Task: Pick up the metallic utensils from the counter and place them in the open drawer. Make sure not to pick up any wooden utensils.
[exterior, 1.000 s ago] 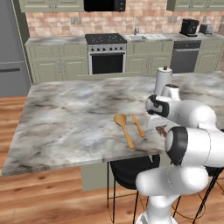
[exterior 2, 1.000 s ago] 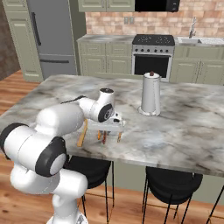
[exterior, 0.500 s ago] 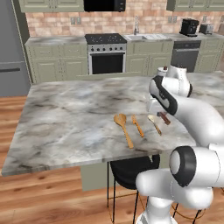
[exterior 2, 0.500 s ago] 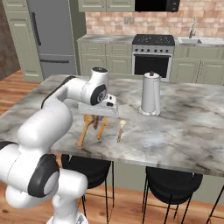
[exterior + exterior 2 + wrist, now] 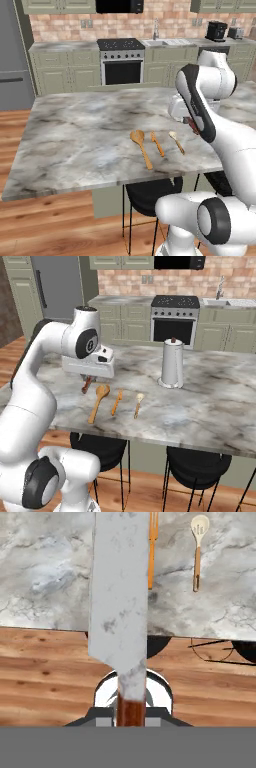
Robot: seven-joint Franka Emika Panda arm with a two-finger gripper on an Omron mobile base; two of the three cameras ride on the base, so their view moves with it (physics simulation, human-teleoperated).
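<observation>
Currently: knife (image 5: 119, 597), silvery blade and reddish-brown handle, clamped by the handle in the fingers (image 5: 131, 711), lifted clear above the counter (image 5: 75, 135); carry step; next calls for reaching the open drawer; wooden spoon (image 5: 141, 145) left lying

paper towel roll: tall, white, upright on the marble top | stove (image 5: 122, 61): black-topped, against the back wall | fridge (image 5: 59, 287): grey, far left of the room | stools (image 5: 197, 463): black, round-seated, tucked under the near edge | floor (image 5: 45, 672): wood planks | coffee machine (image 5: 216, 31): dark, back right
</observation>
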